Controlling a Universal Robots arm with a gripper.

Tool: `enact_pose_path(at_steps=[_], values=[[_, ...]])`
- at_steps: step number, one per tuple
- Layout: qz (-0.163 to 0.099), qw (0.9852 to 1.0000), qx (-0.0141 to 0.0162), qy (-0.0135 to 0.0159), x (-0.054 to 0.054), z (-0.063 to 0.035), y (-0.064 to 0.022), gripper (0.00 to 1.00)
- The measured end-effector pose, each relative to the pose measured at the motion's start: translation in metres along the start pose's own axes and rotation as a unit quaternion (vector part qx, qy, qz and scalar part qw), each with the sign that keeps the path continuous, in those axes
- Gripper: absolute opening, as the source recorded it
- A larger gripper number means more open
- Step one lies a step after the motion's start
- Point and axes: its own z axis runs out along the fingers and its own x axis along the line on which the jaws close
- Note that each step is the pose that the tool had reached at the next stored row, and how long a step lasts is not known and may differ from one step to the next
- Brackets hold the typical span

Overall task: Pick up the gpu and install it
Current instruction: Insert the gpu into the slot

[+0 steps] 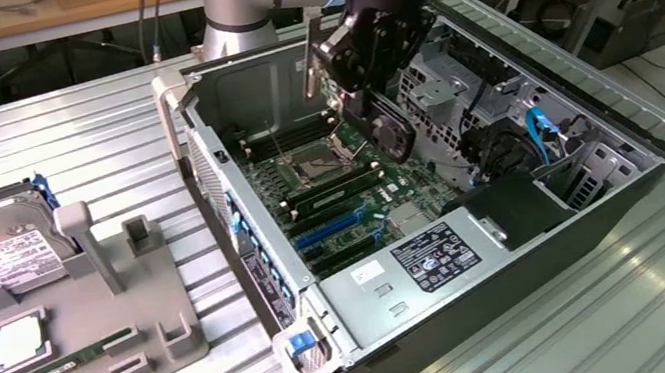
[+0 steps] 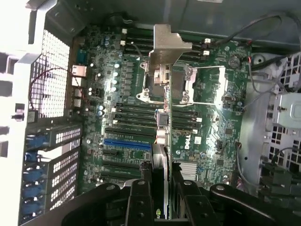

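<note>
This looks like a robotics lab or workshop. An opened computer tower (image 1: 526,286) lies on a ribbed metal surface (image 1: 67,130) with its motherboard (image 2: 122,84) bare beneath the jaws. Well off to one side of them sits a grey fixture tray (image 1: 122,303) holding a hard drive (image 1: 8,251), and wooden workbenches (image 1: 34,18) stand beyond.

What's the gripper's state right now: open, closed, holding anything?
Gripper: closed on the gpu, holding it edge-on above the motherboard.
</note>
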Motion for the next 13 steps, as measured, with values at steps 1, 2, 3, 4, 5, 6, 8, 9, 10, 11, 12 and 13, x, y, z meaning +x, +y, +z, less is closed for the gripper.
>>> enact_pose_path(at_steps=[1,2,3,4,5,6,8,9,10,11,12,13], values=[[-0.015,0.9999,0.0002,0.0005,0.0,0.001,0.0,0.27],[-0.029,0.9996,0.0004,0.0009,0.0,0.0018,-0.0001,0.27],[-0.038,0.9993,0.0005,0.0012,0.0,0.0024,-0.0001,0.27],[-0.047,0.9989,0.0007,0.0015,0.0,0.003,-0.0001,0.27],[-0.064,0.998,0.0009,0.002,0.0,0.0042,-0.0001,0.27],[-0.075,0.9972,0.001,0.0024,0.0,0.005,-0.0002,0.27],[-0.098,0.9952,0.0013,0.0031,0.0,0.0066,-0.0002,0.27],[-0.107,0.9943,0.0014,0.0034,0.0,0.0072,-0.0002,0.27],[-0.116,0.9932,0.0016,0.0037,0.0,0.0079,-0.0002,0.27],[-0.14,0.9902,0.0019,0.0044,0.0,0.0095,-0.0003,0.27],[-0.154,0.988,0.0021,0.0049,0.0,0.0106,-0.0003,0.27],[-0.169,0.9856,0.0023,0.0054,0.0,0.0116,-0.0004,0.27]])
